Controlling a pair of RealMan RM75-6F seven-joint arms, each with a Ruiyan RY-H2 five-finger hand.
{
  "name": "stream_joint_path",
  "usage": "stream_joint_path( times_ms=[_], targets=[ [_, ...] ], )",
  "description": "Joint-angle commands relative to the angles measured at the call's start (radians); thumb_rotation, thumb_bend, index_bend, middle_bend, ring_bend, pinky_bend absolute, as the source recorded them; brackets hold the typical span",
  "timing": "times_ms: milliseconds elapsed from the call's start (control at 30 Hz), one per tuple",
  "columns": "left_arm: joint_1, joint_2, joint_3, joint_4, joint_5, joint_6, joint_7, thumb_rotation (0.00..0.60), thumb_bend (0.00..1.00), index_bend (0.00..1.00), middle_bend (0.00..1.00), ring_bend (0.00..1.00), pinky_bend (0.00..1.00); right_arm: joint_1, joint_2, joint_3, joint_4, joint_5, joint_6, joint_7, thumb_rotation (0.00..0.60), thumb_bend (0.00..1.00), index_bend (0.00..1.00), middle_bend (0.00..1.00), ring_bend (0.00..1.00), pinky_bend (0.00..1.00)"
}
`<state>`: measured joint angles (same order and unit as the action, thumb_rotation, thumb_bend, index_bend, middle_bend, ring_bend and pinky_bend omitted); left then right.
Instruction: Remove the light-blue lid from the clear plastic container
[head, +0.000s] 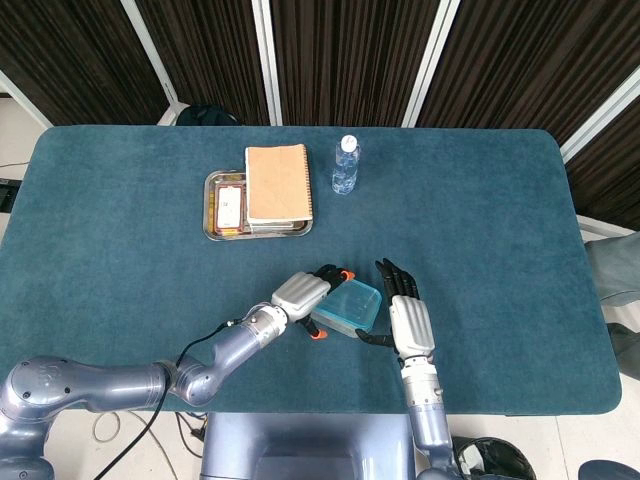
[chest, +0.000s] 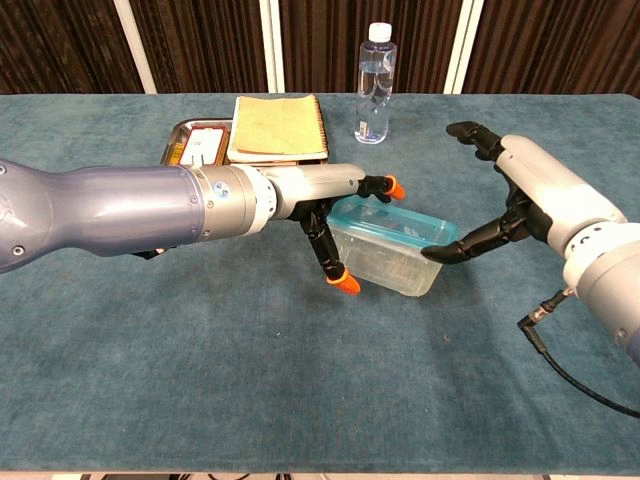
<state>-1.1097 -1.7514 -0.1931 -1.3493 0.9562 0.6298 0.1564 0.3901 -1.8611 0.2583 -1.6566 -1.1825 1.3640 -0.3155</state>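
The clear plastic container (chest: 385, 262) with its light-blue lid (chest: 390, 222) on top sits near the table's front middle, also seen as the container (head: 347, 308) in the head view. My left hand (chest: 335, 225) holds its left end between orange-tipped fingers (chest: 347, 285), one on the near side and one along the far side. My right hand (chest: 520, 195) is spread wide on the right, with its thumb tip touching the lid's right corner and its other fingers raised above. In the head view the left hand (head: 303, 294) and right hand (head: 406, 320) flank the box.
A metal tray (chest: 183, 134) at the back left carries a tan notebook (chest: 280, 125) and small items. A water bottle (chest: 374, 85) stands behind the container. A black cable (chest: 545, 335) hangs from my right wrist. The teal table (head: 480, 230) stretches out to the right.
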Motion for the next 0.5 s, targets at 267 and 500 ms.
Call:
stream_joint_path(
  times_ms=[267,500],
  targets=[
    [-0.002,-0.006,0.002,0.002,-0.002,0.003,0.002,0.600,0.01,0.00,0.04,0.03,0.28,0.005,0.005,0.000,0.000,0.021,-0.011,-0.021,0.600,0.22,0.00,0.00,0.00,0.00],
    [-0.002,-0.009,0.005,0.007,-0.004,0.001,0.001,0.600,0.01,0.00,0.04,0.03,0.28,0.014,0.001,0.004,0.016,0.039,-0.023,-0.032,0.600,0.22,0.00,0.00,0.00,0.00]
  ],
)
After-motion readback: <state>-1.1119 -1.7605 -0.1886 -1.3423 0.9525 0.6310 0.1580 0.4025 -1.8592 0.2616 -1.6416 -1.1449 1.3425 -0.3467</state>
